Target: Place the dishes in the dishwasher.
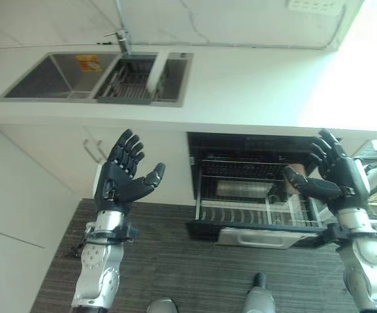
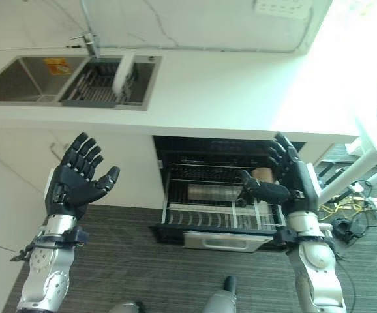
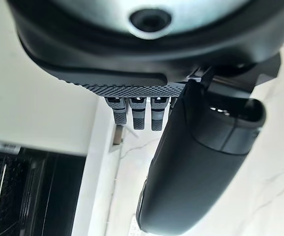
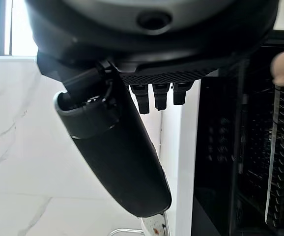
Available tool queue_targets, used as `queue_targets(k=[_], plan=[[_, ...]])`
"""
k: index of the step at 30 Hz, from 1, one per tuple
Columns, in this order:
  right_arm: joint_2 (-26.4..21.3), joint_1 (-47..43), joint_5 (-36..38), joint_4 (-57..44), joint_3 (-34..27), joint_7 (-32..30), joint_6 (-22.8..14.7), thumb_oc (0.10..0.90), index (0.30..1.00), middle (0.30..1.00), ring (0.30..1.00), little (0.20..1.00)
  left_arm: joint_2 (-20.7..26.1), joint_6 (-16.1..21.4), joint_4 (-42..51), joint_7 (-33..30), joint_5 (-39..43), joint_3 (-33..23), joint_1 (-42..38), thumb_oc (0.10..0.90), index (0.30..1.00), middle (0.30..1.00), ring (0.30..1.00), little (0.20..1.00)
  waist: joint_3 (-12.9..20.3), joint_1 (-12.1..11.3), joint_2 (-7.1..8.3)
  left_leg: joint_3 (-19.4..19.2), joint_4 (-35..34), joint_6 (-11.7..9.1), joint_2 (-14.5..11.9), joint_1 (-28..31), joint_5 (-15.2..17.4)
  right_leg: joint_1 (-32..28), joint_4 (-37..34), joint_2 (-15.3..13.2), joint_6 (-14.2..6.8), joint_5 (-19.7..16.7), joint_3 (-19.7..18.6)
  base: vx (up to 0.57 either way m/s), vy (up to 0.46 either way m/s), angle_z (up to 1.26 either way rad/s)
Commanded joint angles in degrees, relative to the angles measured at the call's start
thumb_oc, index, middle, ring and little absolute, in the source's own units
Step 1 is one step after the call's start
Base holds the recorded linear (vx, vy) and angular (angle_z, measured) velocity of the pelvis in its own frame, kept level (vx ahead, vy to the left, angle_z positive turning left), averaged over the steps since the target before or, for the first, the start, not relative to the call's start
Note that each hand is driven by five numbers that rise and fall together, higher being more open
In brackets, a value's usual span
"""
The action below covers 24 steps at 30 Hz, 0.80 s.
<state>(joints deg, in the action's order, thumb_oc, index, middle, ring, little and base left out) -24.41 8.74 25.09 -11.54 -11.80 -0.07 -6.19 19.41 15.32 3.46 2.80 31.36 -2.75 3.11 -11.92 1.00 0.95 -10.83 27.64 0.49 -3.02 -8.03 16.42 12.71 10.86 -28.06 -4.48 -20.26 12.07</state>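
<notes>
A: What's at the far left?

B: A steel sink point(image 1: 51, 75) sunk into the white tabletop point(image 1: 254, 85), with a faucet point(image 1: 122, 40) behind it. The basin to its right holds a dark rack point(image 1: 126, 83) with a white plate point(image 1: 153, 75) standing on edge in it.

A: And the left robot hand point(image 1: 120, 179)?

B: Raised in front of the white cabinet doors point(image 1: 58, 163), palm facing inward, fingers straight and spread wide, thumb out. It holds nothing and touches nothing.

A: Moving right?

B: The dishwasher point(image 1: 254, 147) stands open under the tabletop, its lower rack point(image 1: 257, 208) pulled out over the dark floor point(image 1: 195, 274). A clear dish point(image 1: 244, 189) lies in the rack, and something tan point(image 2: 261, 174) sits toward its right side; I can't tell what.

A: The right robot hand point(image 1: 335, 176)?

B: Held up just in front of the rack's right end, fingers extended and fanned, thumb pointing left. Empty as well, not touching the rack.
</notes>
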Motion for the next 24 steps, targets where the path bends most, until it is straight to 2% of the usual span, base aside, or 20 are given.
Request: queue_targets(k=[1,2,3,5,6,9,16,17,19,20,21,22,24], plan=[[-1.98,-8.13,-2.20,-6.21,2.29,-0.50,-7.12,0.800,0.900,0.900,0.900,0.900,5.12,3.68,10.75,1.14,0.81,-5.23,0.84,0.800,0.900,0.900,0.900,0.900,2.79,-2.24,-1.64,0.01,-10.45,-1.72,-2.89,6.39,-4.07,-11.31,6.33,8.69,-5.00,16.74,7.00,0.08,0.398,-0.66],[-2.00,-8.02,-2.18,-6.22,2.52,-0.71,-7.26,0.800,0.900,0.900,0.900,0.900,5.36,3.84,10.24,1.12,0.27,-4.73,0.28,0.800,0.900,0.900,0.900,0.900,2.88,-1.84,-1.56,0.52,-10.45,-1.31,-2.45,6.14,-3.97,-11.35,6.33,11.55,-4.43,18.44,6.11,0.12,0.353,-0.66],[-2.46,-7.66,-1.82,-6.40,2.47,-0.83,-7.05,0.800,0.900,0.900,0.900,0.900,5.84,3.97,9.93,1.08,-0.42,-3.91,-0.32,0.800,0.900,0.900,0.900,0.900,3.15,-1.21,-1.04,1.42,-10.45,-0.62,-1.32,5.86,-3.98,-11.79,6.33,17.23,-3.21,21.47,5.08,0.08,0.147,-0.03],[-2.86,-7.09,-1.06,-6.76,2.15,-0.36,-6.63,0.800,0.900,0.900,0.900,0.900,5.93,4.51,10.09,1.28,-0.66,-3.76,-0.01,0.800,0.900,0.900,0.900,0.900,3.54,-0.79,-0.19,1.63,-10.45,-0.20,-0.12,5.40,-4.15,-11.22,6.33,21.02,-2.25,23.45,5.18,0.06,0.068,0.31],[-3.02,-6.83,-1.00,-6.71,2.02,-0.41,-6.75,0.800,0.900,0.900,0.900,0.900,5.94,4.53,10.47,1.26,-0.58,-3.63,0.14,0.800,0.900,0.900,0.900,0.900,3.63,-0.71,0.27,1.70,-10.45,-0.17,0.54,5.43,-4.07,-10.83,6.33,22.05,-1.68,24.59,4.80,0.05,0.000,0.19],[-3.32,-5.94,-0.53,-6.62,1.68,-0.48,-8.06,0.800,0.900,0.900,0.900,0.900,5.62,4.79,11.51,1.19,-1.29,-2.77,0.30,0.800,0.900,0.900,0.900,0.900,4.04,-0.61,1.18,1.55,-10.45,-0.08,1.99,5.05,-4.30,-9.46,6.33,23.35,-0.26,27.59,2.93,0.08,-0.064,-0.06],[-3.81,-6.72,-0.45,-6.19,1.81,-1.82,-8.07,0.800,0.900,0.900,0.900,0.900,5.31,4.99,11.97,1.34,-0.66,-1.61,-0.12,0.800,0.900,0.900,0.900,0.900,5.04,-0.34,0.61,0.18,-10.45,-1.08,2.30,5.74,-5.41,-9.49,6.33,23.90,0.73,28.79,1.13,0.13,-0.112,-0.14],[-4.10,-6.99,-0.09,-6.13,1.80,-2.00,-7.78,0.800,0.900,0.900,0.900,0.900,5.42,5.01,12.20,1.39,-0.35,-1.59,-0.19,0.800,0.900,0.900,0.900,0.900,4.86,-0.41,0.69,-0.52,-10.45,-1.53,2.62,6.38,-6.35,-9.77,6.33,23.73,1.01,29.05,1.07,0.18,-0.137,0.06],[-4.91,-8.25,0.13,-5.46,1.91,-2.38,-7.07,0.800,0.900,0.900,0.900,0.900,5.21,4.62,12.78,2.76,3.36,-1.18,-0.88,0.800,0.900,0.900,0.900,0.900,3.89,-1.12,1.73,-2.89,-10.45,-3.88,3.05,7.65,-14.27,-10.79,6.33,22.24,2.32,29.92,1.47,0.15,-0.143,0.05],[-4.89,-8.51,-0.25,-5.47,2.09,-2.45,-6.93,0.800,0.900,0.900,0.900,0.900,4.82,4.92,13.19,2.85,3.54,-0.97,-1.07,0.800,0.900,0.900,0.900,0.900,3.26,-1.35,2.28,-3.57,-8.16,-4.85,3.01,6.85,-17.06,-11.15,6.33,21.46,2.79,30.06,1.71,0.08,-0.105,0.04],[-4.95,-8.81,-0.58,-5.64,2.13,-2.47,-6.57,0.800,0.900,0.900,0.900,0.900,4.51,5.18,14.14,2.82,3.65,-0.82,-1.05,0.800,0.900,0.900,0.900,0.900,2.67,-1.47,2.43,-3.53,-3.63,-5.75,2.14,4.78,-18.76,-11.37,6.33,21.09,3.18,30.07,2.03,0.06,-0.057,0.19],[-5.11,-9.32,-1.01,-5.73,2.34,-2.43,-6.16,0.800,0.900,0.900,0.900,0.900,4.27,5.64,14.82,2.82,3.82,-0.71,-1.00,0.800,0.900,0.900,0.900,0.900,2.35,-1.38,2.37,-3.13,-0.77,-5.82,1.53,3.37,-18.41,-11.28,6.33,20.89,3.23,29.85,2.16,0.09,-0.009,0.20],[-5.11,-10.44,-1.89,-5.58,2.81,-2.89,-5.16,0.800,0.900,0.900,0.900,0.900,3.75,6.04,15.27,2.85,3.26,-0.74,-1.23,0.800,0.900,0.900,0.900,0.900,1.99,-1.22,2.21,-4.15,-3.93,-5.83,-1.07,2.47,-19.20,-11.51,6.33,20.89,2.68,29.68,1.31,0.14,0.077,0.09]])
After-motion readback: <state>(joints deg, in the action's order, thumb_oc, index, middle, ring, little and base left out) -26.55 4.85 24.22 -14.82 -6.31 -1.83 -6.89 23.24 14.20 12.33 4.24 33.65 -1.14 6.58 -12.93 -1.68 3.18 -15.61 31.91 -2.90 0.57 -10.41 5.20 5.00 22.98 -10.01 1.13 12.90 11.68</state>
